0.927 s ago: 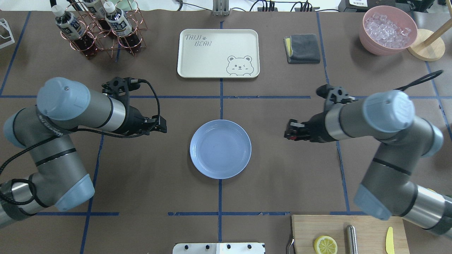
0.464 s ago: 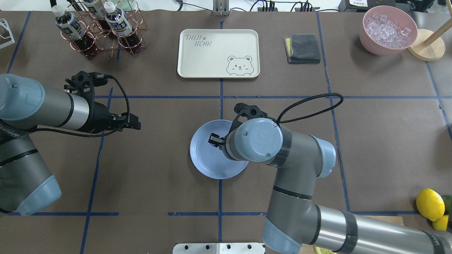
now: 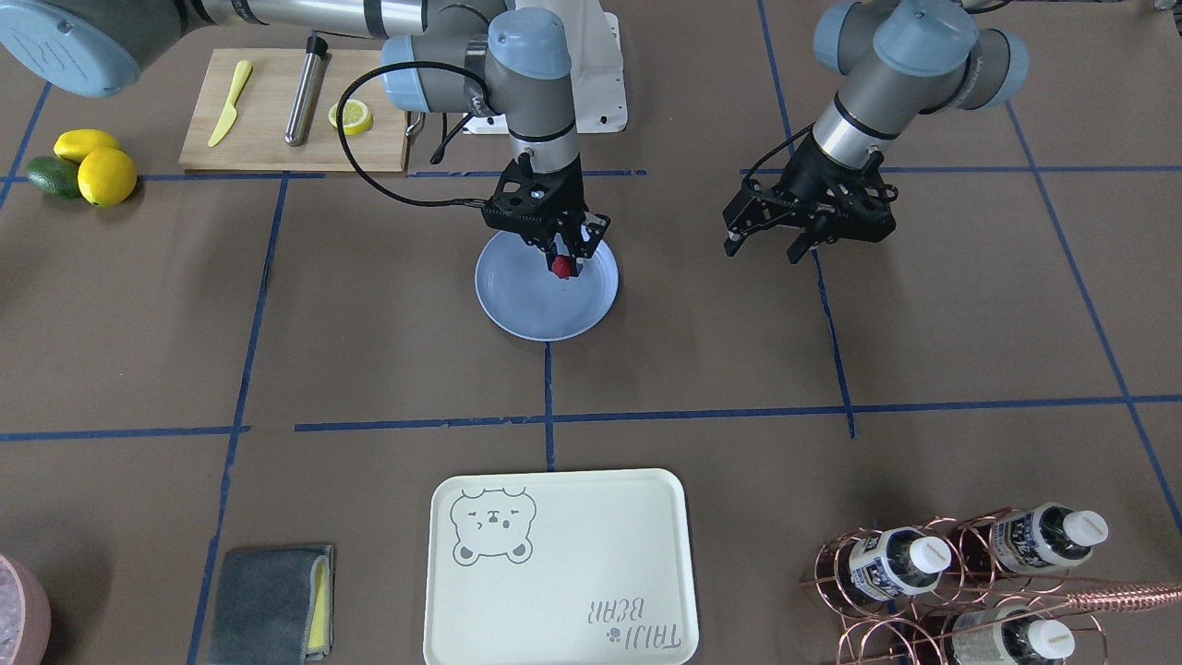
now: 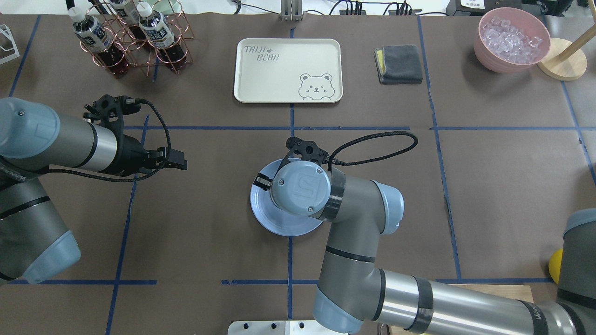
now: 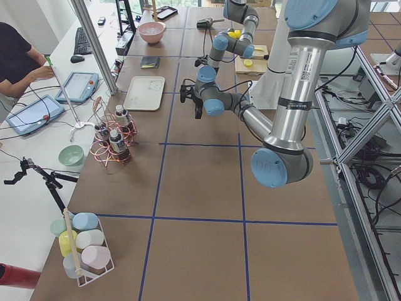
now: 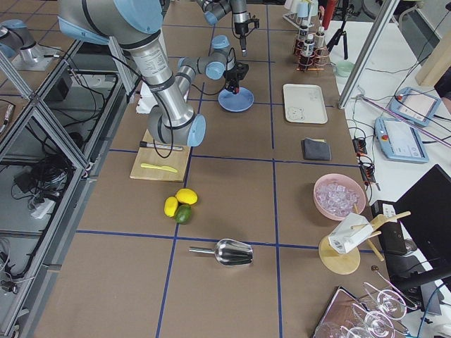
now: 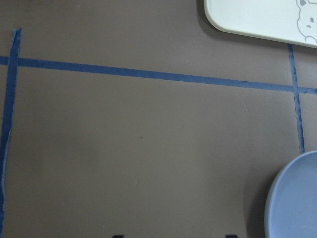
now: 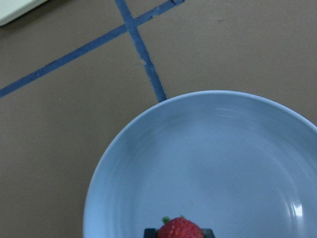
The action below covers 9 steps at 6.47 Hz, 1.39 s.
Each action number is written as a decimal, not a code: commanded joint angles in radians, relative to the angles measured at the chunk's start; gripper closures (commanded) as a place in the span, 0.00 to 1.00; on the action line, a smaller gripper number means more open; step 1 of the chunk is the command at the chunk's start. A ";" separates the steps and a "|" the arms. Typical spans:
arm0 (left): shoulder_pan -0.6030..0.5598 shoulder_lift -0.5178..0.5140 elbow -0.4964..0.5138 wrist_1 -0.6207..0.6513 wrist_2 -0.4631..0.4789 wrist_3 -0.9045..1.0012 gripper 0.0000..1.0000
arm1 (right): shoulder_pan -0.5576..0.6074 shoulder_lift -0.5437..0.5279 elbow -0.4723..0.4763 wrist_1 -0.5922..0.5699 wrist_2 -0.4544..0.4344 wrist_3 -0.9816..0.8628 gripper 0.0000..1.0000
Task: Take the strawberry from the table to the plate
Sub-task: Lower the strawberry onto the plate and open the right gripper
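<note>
The pale blue plate lies at the table's middle, on a blue tape line. My right gripper points down over its near-robot half and is shut on the small red strawberry. In the right wrist view the strawberry sits between the fingertips just above the plate. From overhead the right wrist hides the berry, and only the plate's left and lower part shows. My left gripper hangs open and empty over bare table, well to the plate's side.
A cream bear-print tray, a wire rack of bottles, a grey cloth and a pink bowl of ice stand at the far side. A cutting board, lemons and an avocado lie near the robot.
My right arm has swung in from the right to over the plate and then moved a little further left across it. My left arm has drawn back to the left.
</note>
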<state>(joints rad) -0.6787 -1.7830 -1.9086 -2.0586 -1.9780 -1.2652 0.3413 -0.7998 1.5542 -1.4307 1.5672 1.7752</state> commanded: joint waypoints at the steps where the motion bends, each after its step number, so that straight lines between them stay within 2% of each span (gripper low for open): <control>1: 0.002 -0.004 0.005 -0.001 -0.001 -0.002 0.00 | -0.001 -0.007 -0.019 -0.004 -0.004 0.001 1.00; 4: 0.002 -0.004 0.005 -0.001 0.004 -0.003 0.00 | -0.001 -0.018 -0.019 -0.004 -0.003 -0.008 1.00; 5: 0.002 -0.001 0.008 -0.001 0.007 -0.003 0.00 | -0.001 -0.018 -0.019 -0.004 -0.001 -0.010 0.97; 6: 0.001 0.007 0.008 -0.001 0.007 -0.003 0.00 | -0.001 -0.018 -0.019 -0.004 -0.001 -0.013 0.40; 7: 0.001 0.008 0.008 -0.001 0.007 -0.003 0.00 | -0.001 -0.018 -0.020 -0.005 -0.001 -0.013 0.00; 9: -0.002 0.008 0.006 0.000 0.007 -0.003 0.00 | 0.010 -0.018 0.027 -0.054 0.011 -0.016 0.00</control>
<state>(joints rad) -0.6797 -1.7753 -1.9010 -2.0597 -1.9712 -1.2686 0.3439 -0.8170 1.5540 -1.4643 1.5709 1.7610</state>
